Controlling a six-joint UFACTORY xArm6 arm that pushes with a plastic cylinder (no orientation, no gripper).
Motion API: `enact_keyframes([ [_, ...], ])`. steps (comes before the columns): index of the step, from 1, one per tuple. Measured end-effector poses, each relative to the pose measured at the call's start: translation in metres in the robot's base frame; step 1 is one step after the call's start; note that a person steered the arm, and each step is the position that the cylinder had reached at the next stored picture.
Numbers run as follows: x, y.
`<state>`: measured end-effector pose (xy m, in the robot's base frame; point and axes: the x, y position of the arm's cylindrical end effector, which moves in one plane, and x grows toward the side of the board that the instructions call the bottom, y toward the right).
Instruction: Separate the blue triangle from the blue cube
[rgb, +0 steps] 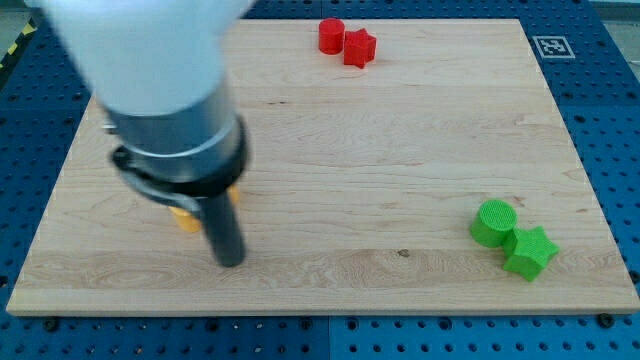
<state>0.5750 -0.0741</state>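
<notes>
Neither the blue triangle nor the blue cube can be seen; the arm (160, 90), blurred and large at the view's upper left, covers that part of the counter (380, 170). No pincer is fitted, so there is nothing to open or close: the arm ends in a dark rod, and my tip (231, 262) rests on bare wood near the view's bottom left, touching no visible block. Just left of the rod, a yellow block (184, 217) peeks out, its shape hidden. At the top, a red cylinder (331, 35) touches a red star (359, 47). At the lower right, a green cylinder (494, 222) touches a green star (529, 252). A square black-and-white marker (552, 46) sits at the top right corner; no writing is legible.
</notes>
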Motion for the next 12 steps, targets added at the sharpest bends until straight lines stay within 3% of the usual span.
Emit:
enact_keyframes([
  [2, -0.046, 0.094],
  [4, -0.125, 0.16],
  [5, -0.135, 0.202],
  [12, -0.136, 0.189],
])
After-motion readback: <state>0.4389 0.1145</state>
